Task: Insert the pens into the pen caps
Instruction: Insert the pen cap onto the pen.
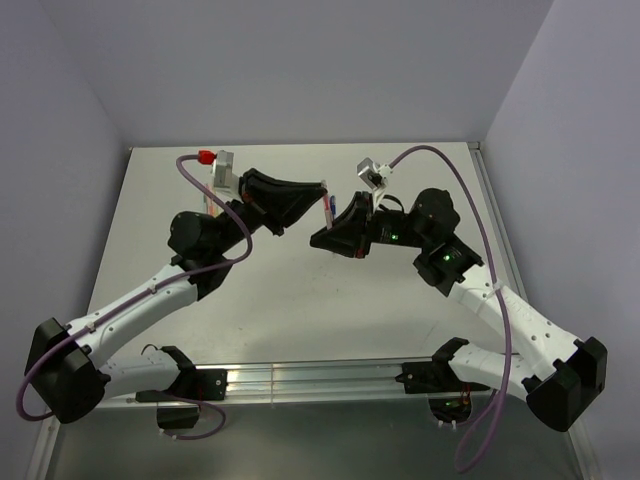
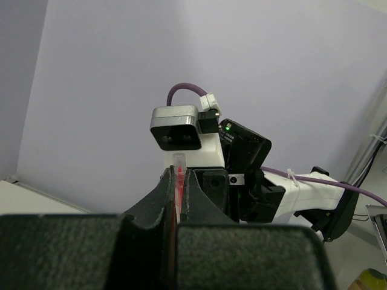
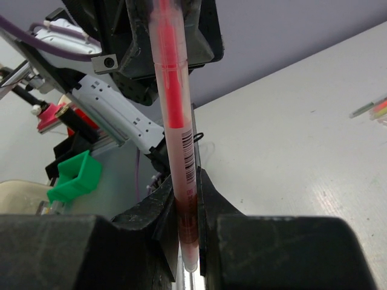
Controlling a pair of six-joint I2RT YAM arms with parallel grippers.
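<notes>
Both bent arms meet in the air.
Left gripper (image 2: 179, 181) and right gripper (image 3: 186, 192) pinch one thin clear red plastic pen (image 3: 174, 90).

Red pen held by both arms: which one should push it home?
Right, probably: right fingers grip the red pen near one end, in line with the left fingers clamping the other.
</notes>
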